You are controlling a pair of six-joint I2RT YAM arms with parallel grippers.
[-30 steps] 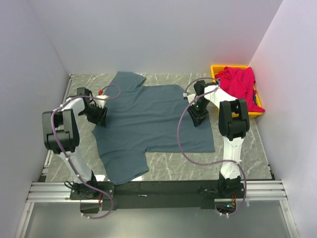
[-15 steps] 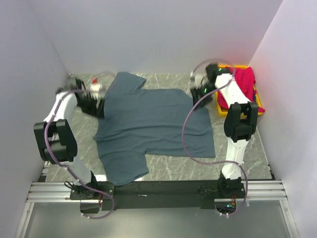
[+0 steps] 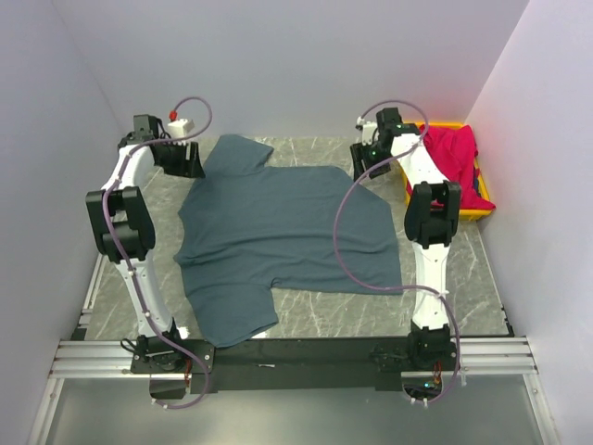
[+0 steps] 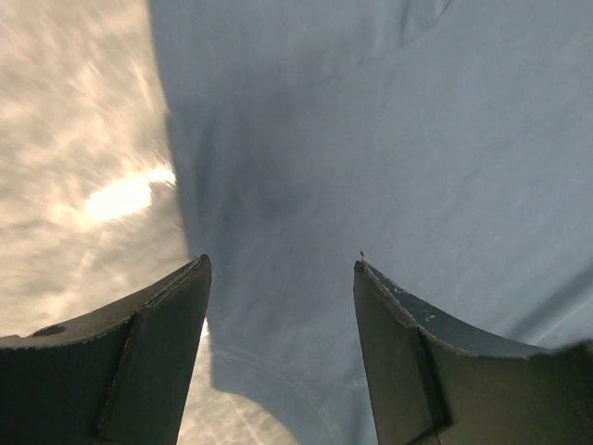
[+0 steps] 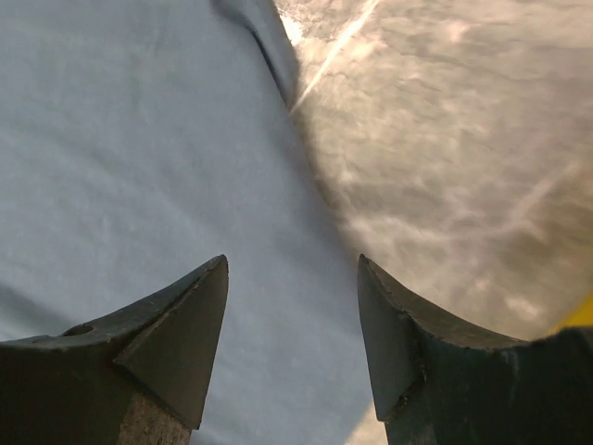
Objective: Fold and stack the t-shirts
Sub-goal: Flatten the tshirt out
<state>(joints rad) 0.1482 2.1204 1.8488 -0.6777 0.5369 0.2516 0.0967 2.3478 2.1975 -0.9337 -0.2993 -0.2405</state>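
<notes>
The dark slate blue-grey t-shirt lies spread flat on the marble table, sleeves at far left and near left. My left gripper is open above its far left edge, by the collar; the left wrist view shows the cloth and its collar curve under the open jaws. My right gripper is open above the shirt's far right corner; the right wrist view shows the cloth edge beneath the open jaws. The crimson red t-shirt lies bunched in the bin at the far right.
The yellow plastic bin stands at the far right against the wall. Grey walls close in the table on the left, back and right. Bare marble shows to the right of the shirt and along the near edge.
Both arms have reached from the shirt's middle sides out to its far edge, the left gripper to the far left by the collar, the right to the far right corner. The shirt lies as before.
</notes>
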